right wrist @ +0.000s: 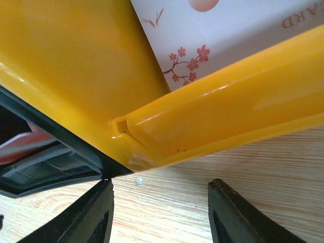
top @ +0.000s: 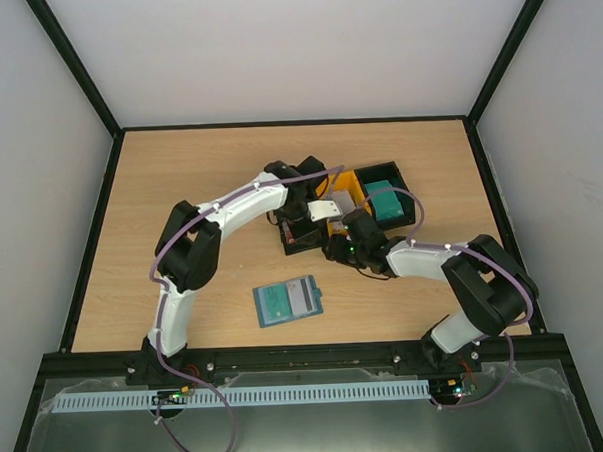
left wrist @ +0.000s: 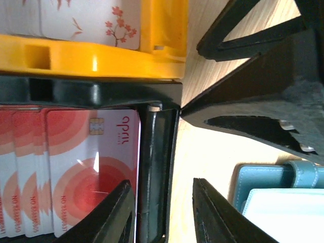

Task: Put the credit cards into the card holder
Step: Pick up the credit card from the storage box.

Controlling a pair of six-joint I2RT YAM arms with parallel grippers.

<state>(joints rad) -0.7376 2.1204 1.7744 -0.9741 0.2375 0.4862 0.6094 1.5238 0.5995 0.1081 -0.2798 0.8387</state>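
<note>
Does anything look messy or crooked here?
A little. The red-and-white cards in the black bin lie fanned out, edges stepped, not in a neat pile. The card holder lies open on the table, turned slightly askew to its edge. Nothing looks spilled or broken.

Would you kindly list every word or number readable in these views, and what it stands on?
"opus": front red-and-white card, in the black bin.
"NO" plus digits: same card; digits too blurred.
"RD", word cut off: blossom card, in the yellow bin.
Card holder: its cards' print too small.
</note>
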